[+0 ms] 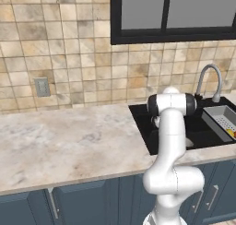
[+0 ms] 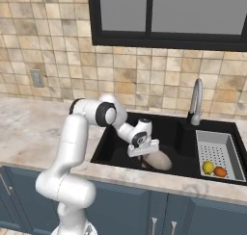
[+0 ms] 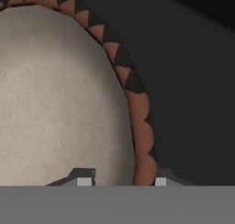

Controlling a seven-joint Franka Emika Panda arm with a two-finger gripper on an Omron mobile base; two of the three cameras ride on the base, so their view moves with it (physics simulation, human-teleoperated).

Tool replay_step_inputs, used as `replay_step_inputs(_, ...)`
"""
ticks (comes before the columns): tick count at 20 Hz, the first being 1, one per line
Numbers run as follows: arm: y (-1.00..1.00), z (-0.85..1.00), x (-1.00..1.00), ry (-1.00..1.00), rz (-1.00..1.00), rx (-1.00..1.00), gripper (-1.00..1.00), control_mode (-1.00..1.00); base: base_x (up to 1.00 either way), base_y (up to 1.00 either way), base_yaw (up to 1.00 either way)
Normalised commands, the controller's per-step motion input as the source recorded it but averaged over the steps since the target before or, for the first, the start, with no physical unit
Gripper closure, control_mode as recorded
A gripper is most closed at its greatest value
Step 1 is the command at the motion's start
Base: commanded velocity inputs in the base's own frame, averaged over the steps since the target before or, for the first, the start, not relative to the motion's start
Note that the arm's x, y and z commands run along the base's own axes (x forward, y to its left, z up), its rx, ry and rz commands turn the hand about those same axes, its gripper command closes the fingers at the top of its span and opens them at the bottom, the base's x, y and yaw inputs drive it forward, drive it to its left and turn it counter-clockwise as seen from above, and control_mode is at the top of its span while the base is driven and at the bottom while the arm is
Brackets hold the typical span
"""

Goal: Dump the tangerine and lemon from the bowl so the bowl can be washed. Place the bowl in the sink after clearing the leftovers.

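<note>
The bowl [image 2: 158, 161] lies on the floor of the black sink [image 2: 116, 142], pale inside up. In the hand view its grey-beige inside [image 3: 55, 94] and its brown, toothed rim [image 3: 137, 108] are close up. My gripper [image 2: 144, 157] is down in the basin at the bowl's far left edge. It stands open [image 3: 123, 181], with one fingertip [image 3: 85, 179] over the bowl's inside and the other [image 3: 160, 179] just outside the rim. The lemon [image 2: 208, 167] and the tangerine [image 2: 220, 171] lie side by side in the white perforated tray [image 2: 217, 147] at the sink's right end.
The silver gooseneck tap [image 2: 195, 101] rises behind the sink, with a dark window above it. A wide stone counter [image 1: 69, 141] runs to the left of the basin [image 1: 143, 122]. Blue cabinet fronts [image 1: 83, 203] are below it. My own arm [image 1: 168, 127] blocks part of the basin.
</note>
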Motion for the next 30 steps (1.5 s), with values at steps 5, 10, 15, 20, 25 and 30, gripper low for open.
replay_step_inputs(5,0.12,0.58,-0.01,-0.06,-0.16,0.00,-1.00,-1.00,0.00,0.00,0.00)
replay_step_inputs(10,0.25,0.97,0.00,-0.19,-0.19,0.00,-1.00,-1.00,0.00,0.00,0.00)
replay_step_inputs(15,0.07,1.00,-0.27,-0.27,-0.16,0.00,-1.00,-1.00,0.00,0.00,0.00)
replay_step_inputs(20,0.05,1.00,-0.45,-0.31,-0.16,-0.01,-1.00,-1.00,0.00,0.00,0.00)
replay_step_inputs(25,0.25,1.00,-0.63,-0.31,-0.13,-0.07,-1.00,-1.00,0.00,0.00,0.00)
replay_step_inputs(30,0.47,1.00,-0.69,-0.37,-0.13,-0.18,-1.00,-1.00,0.00,0.00,0.00)
